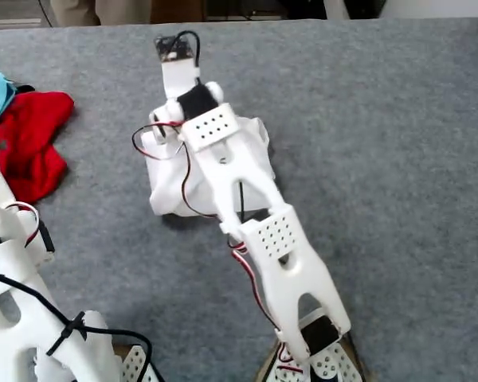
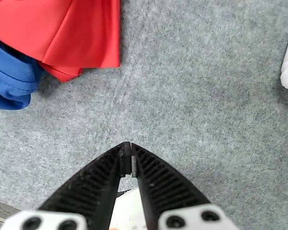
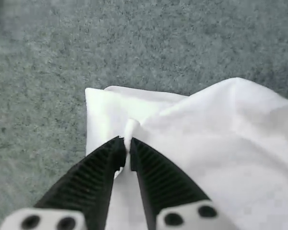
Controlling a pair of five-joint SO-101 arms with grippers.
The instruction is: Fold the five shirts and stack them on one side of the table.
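In the high view, the right arm stretches from the near edge toward the far left, over a white shirt in the middle of the grey worktop. A red shirt lies at the far left.

In the left wrist view, the left fingers are clenched and empty, near the red shirt and a blue shirt.

In the right wrist view, the right fingers pinch a fold of the white shirt.
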